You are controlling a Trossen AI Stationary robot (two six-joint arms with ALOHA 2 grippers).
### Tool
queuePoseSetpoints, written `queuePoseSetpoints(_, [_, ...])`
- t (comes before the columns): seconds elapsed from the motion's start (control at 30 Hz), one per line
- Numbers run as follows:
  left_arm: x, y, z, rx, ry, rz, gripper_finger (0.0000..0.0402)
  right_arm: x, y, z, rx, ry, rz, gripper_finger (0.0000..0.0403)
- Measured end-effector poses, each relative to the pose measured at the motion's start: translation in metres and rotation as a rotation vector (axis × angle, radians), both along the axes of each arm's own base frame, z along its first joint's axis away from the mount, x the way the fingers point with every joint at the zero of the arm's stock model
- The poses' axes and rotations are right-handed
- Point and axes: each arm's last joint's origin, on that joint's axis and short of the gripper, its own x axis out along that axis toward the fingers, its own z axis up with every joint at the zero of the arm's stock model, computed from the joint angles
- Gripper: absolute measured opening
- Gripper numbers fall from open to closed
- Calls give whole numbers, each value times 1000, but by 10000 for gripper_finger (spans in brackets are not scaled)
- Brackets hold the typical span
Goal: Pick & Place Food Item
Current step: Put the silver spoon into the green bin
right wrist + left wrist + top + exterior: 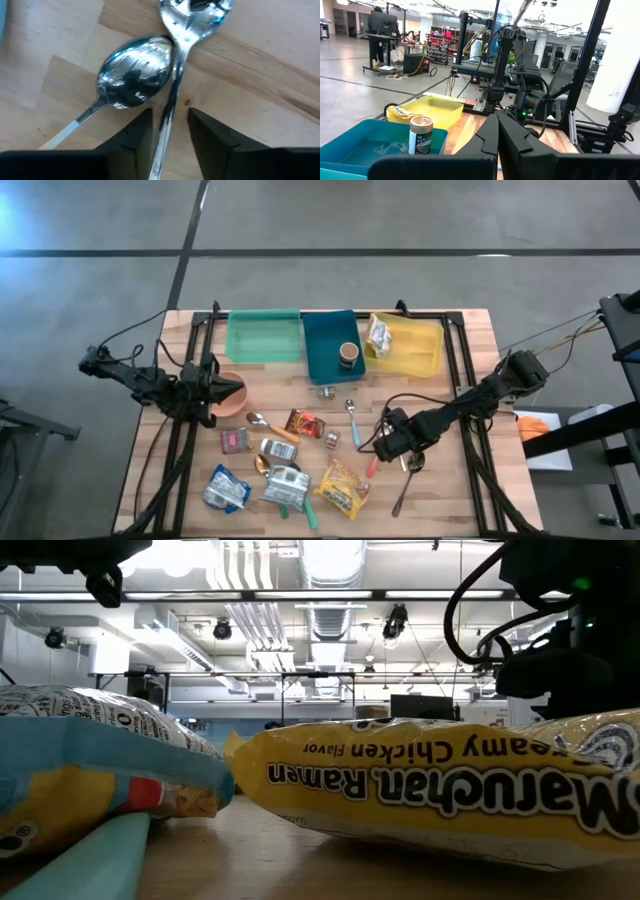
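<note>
Steel handle of a spoon (pixel 167 107) sits between the right gripper (pixel 170 132) fingers, jaws narrowed around it with a sliver of gap each side, not visibly clamped yet. Second spoon's bowl (pixel 134 77) touches the handle from one side. In the high view the right gripper (pixel 400 442) is at about 4 o'clock on the table (pixel 480 340), over the spoon (pixel 405 485).

Left gripper (pixel 497 137) closed, empty, parked at 9 o'clock beside the pink bowl (pixel 228 393).

Food items: ramen pack (pixel 343 486) at 6 o'clock, more packets at 7 o'clock, one silver packet (pixel 379 333) already in the yellow bin (pixel 425 355) at 1 o'clock, can (pixel 348 355) in the blue bin (pixel 322 345) at 12.

Risks:
- Spoon isn't food. If the jaws finish closing here, wrong object likely gets lifted.
- Thin round handle flat on wood: fingers may pinch off-centre, so it twists or slips out on lift.
- Neighbouring spoon touches the handle, so it could get dragged or flicked.
- Ramen pack near the gripper's swing path; a low move may shove it.
</note>
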Motion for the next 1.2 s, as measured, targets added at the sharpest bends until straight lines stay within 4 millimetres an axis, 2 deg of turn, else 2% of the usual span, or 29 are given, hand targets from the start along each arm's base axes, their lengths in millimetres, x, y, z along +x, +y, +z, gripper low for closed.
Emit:
queuePoseSetpoints(0.23, [0,0,0,0,0,0,2,-5,-2,-4,-6,20,-58,38])
queuePoseSetpoints(0.33, [0,0,0,0,0,0,2,-5,-2,-4,-8,24,-63,18])
queuePoseSetpoints(0.6, [0,0,0,-1,0,0,2,-1,-1,5,-59,45,-25,15])
queuePoseSetpoints(0.93, [3,-1,1,-58,-13,-4,4,13,3,27,-165,-40,59,14])
queuePoseSetpoints(1.03, [10,-4,-1,-68,10,-2,19,18,5,33,-221,-82,95,13])
queuePoseSetpoints(1.2, [24,-7,2,-80,-1,26,77,27,5,44,-365,-156,180,13])
